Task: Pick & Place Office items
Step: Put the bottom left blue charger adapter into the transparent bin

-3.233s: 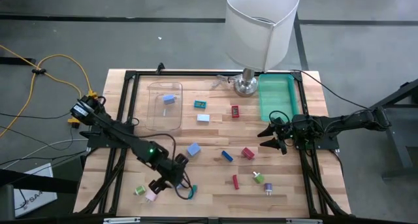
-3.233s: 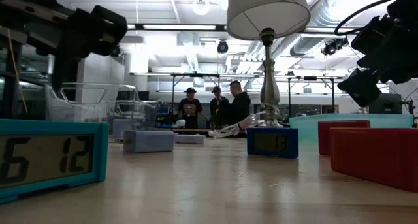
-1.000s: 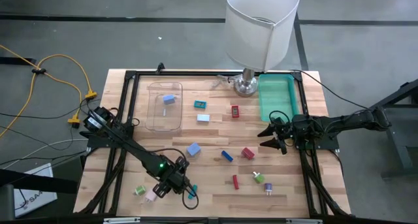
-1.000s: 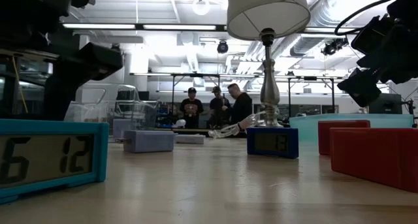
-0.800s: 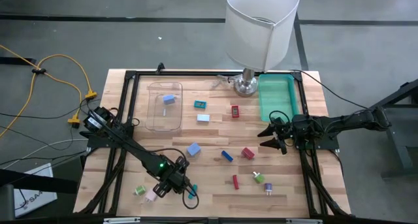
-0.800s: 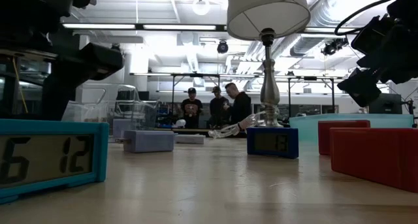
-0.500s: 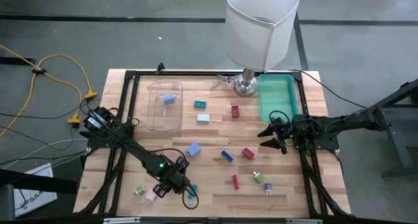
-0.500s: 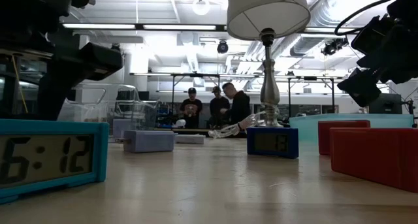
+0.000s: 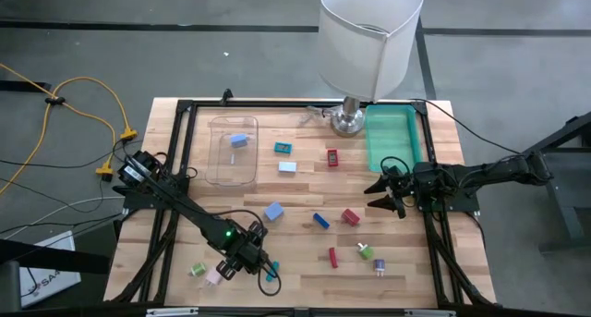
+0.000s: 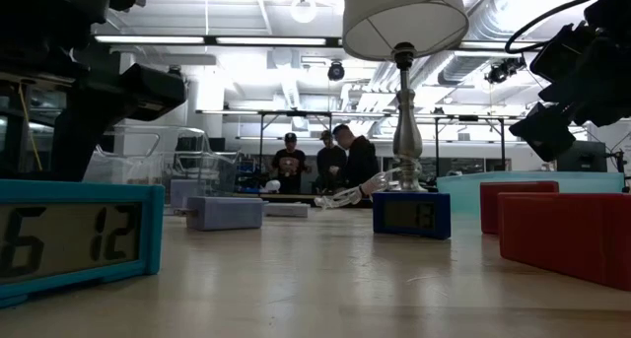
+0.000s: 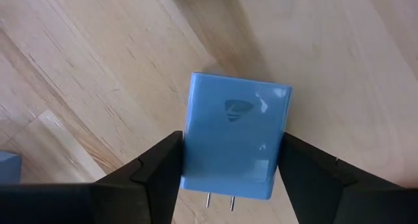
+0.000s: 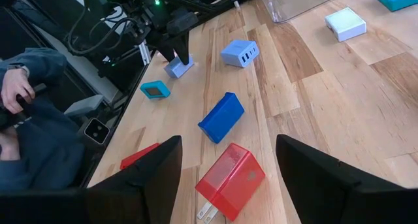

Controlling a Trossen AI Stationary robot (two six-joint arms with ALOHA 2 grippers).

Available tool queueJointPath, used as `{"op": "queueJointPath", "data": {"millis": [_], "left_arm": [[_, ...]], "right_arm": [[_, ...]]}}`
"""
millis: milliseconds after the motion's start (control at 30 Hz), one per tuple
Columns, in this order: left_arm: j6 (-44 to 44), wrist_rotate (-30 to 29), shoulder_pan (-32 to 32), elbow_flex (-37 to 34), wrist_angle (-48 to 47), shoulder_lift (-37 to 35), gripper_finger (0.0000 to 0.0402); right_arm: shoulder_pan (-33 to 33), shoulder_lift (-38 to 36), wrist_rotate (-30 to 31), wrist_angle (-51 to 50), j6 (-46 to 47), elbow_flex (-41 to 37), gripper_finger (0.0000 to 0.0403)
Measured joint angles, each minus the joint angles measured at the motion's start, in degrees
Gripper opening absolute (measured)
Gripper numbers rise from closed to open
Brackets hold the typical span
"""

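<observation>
A light blue charger block with two metal prongs lies flat on the wooden table, near its front left. My left gripper points steeply down over it and is shut on it. From above, the gripper hides the block. The right wrist view shows the block under those fingers, beside a teal clock. My right gripper hangs open near the table's right edge, holding nothing. Other small office items lie scattered over the table: a red block, a dark blue one and a light blue one. My left gripper pinches the charger block by its two opposite long sides, one finger on each. The fingers come from above, slanting steeply down. The block lies flat on the table with its logo face up and its prongs pointing toward the gripper's wrist.
A clear container with a blue piece in it stands at the back left. A green tray and a white-shaded lamp stand at the back right. Pink and green bits lie beside the left gripper. People stand in the room beyond.
My left gripper has kept its place over the table's front left. It has come down a little. My right arm has not moved.
</observation>
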Motion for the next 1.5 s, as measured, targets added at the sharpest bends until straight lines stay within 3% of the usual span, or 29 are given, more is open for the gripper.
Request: {"op": "queueJointPath", "data": {"millis": [300,600,1500], "left_arm": [[-1.38,0.02,0.02,-0.02,-0.43,-0.62,0.0214],[-5.00,-0.39,1.96,0.00,-1.81,-6.03,0.0213],[-5.84,-3.74,32.63,0.09,-15.95,-26.01,0.0213]], "right_arm": [[0.00,0.00,0.00,0.00,0.00,0.00,0.0235],[-0.01,0.00,0.00,-0.01,0.00,0.00,0.0235],[0.00,0.00,0.00,0.00,0.00,0.00,0.0235]]}}
